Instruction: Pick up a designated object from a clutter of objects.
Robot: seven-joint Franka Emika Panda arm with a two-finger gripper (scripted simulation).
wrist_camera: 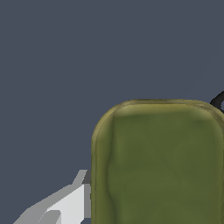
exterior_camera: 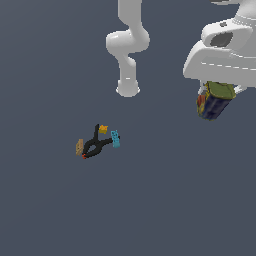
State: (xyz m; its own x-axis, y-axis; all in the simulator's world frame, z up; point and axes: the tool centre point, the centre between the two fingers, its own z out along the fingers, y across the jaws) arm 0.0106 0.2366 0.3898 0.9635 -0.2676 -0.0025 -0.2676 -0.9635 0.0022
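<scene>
- Olive-green and filling the lower half of the wrist view, the flat top of the designated object (wrist_camera: 159,164) sits tight against the camera, with one pale finger (wrist_camera: 65,205) of the gripper pressed along its side.
- Beyond the can in that view lies only bare grey floor (wrist_camera: 65,52), plus a sliver of black curve at the frame's edge, too small to identify.
- Seen from the exterior view, the gripper (exterior_camera: 214,100) hangs beneath the white wrist housing with the jaws closed on the designated object (exterior_camera: 215,102): olive end up between them, navy end hanging below, red-yellow markings on one side.
- Well below and away from the jaws, the rest of the clutter stays on the floor: the black Y-shaped clamp (exterior_camera: 95,145), with the orange cube (exterior_camera: 103,129), the cyan block (exterior_camera: 115,139) and the tan block (exterior_camera: 79,146) close around it.
- Judging by the clear gap between can and clutter, the pick appears essentially done; what seems left is simply keeping hold at this height.
</scene>
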